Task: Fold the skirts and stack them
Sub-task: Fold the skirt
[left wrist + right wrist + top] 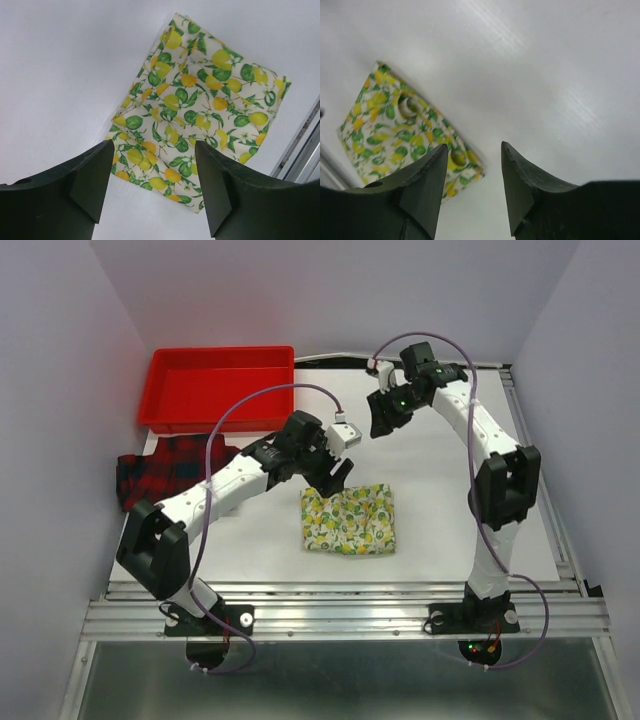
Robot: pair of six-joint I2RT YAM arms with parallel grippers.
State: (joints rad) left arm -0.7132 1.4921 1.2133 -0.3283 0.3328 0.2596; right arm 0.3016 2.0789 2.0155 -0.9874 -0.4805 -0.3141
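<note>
White lemon-print cloth skirt (348, 521) lies folded on the counter (430, 530), so we judge half done, the red-and-black plaid skirt (162, 469) unfolded at far left, our left claw (333, 478) wide open and right claw (381, 421) half open, both empty.

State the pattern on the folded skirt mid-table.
The folded skirt is white with yellow lemons and green leaves, clearest in the left wrist view.
</note>
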